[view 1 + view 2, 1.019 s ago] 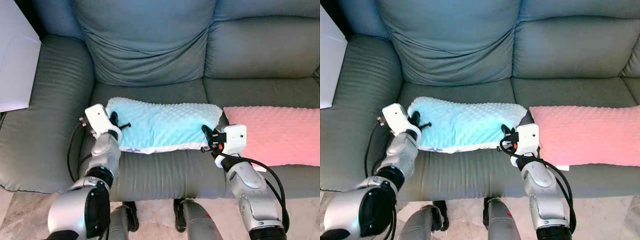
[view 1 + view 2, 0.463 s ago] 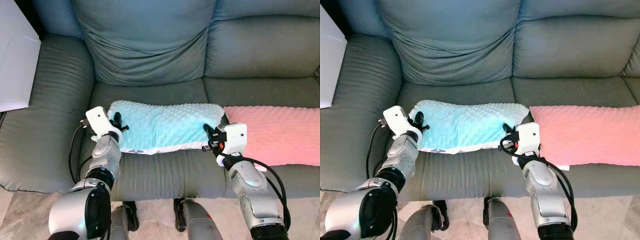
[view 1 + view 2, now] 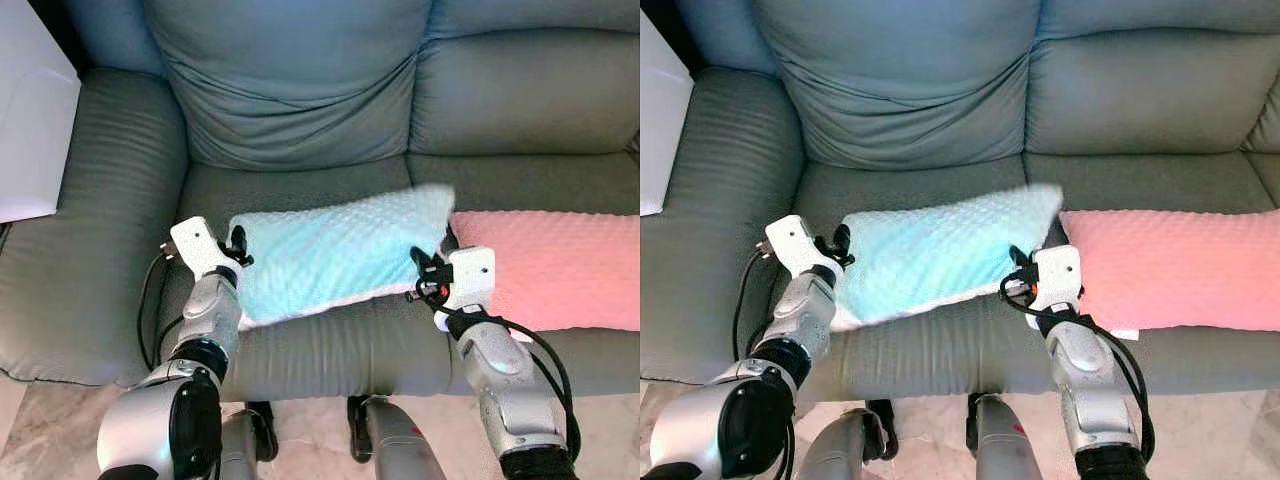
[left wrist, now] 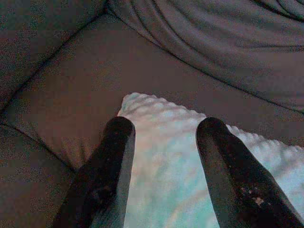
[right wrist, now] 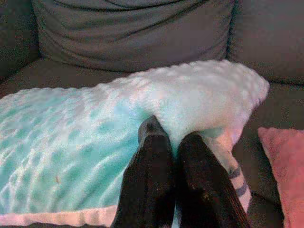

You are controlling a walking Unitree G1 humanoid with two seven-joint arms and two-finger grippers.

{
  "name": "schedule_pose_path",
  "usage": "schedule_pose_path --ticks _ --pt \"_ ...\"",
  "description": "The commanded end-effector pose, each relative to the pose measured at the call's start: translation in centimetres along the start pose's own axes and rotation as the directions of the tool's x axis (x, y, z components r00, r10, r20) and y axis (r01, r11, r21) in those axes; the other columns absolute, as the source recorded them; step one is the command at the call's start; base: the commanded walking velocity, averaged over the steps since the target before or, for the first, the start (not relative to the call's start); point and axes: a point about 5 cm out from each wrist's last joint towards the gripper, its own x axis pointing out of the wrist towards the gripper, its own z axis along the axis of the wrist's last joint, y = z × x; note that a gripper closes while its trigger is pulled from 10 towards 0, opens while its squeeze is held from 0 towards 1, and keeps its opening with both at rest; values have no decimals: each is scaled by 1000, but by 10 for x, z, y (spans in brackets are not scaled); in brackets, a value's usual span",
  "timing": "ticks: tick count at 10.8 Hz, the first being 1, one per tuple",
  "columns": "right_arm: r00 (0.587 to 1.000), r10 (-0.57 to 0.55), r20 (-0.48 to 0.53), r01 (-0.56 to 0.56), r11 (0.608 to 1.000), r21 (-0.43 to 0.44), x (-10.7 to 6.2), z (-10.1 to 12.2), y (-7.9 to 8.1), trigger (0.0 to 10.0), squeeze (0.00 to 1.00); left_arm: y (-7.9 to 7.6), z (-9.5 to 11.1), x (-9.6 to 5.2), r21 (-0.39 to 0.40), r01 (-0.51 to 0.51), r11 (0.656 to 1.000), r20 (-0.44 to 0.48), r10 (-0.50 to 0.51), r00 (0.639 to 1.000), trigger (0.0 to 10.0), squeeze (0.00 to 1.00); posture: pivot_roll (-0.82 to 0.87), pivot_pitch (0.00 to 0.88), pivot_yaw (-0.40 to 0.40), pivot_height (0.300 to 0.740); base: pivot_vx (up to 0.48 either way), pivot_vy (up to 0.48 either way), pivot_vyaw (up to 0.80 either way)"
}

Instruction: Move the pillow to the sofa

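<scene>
Blue pillow lies on the sofa seat cushion, tilted: the end toward the pink pillow is lifted and motion-blurred, the end toward the armrest sags at the seat's front edge. It sits just beside the pink pillow, the raised corner close to or over that pillow's near edge.

Right end effector has its fingers pinched together on the raised corner of the blue pillow, fabric bunched around the tips, so it is gripping. Left end effector has its fingers spread apart, straddling the other corner of the blue pillow; the tips rest over the dotted fabric with no pinch, so it is open and not holding.

Step, as a judgement: placement phase, pillow already on the sofa, the right side carrying while the left side looks released or about to re-grip. Task nearly done.

Next move likely calls for: lower the raised end flat onto the seat, nudge the blue pillow away from the front edge toward the backrest so it does not slide off, keep it off the pink pillow, then unclamp the right fingers and draw both arms back without dragging fabric. Risk: snagged fabric pulls it forward.
</scene>
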Motion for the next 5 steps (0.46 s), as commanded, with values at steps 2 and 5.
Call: schedule_pose_path --ticks 2,5 --pt "999 -29 15 29 1000 -9 1 3 -11 10000 1000 5 -4 -2 -9 -32 999 -13 32 999 10000 1000 -276 402 28 740 0 0 0" --pt "995 87 -55 -86 996 15 -12 -11 2 10000 1000 3 -8 -3 -17 -9 1000 -18 8 1000 10000 1000 -273 400 26 740 0 0 0"
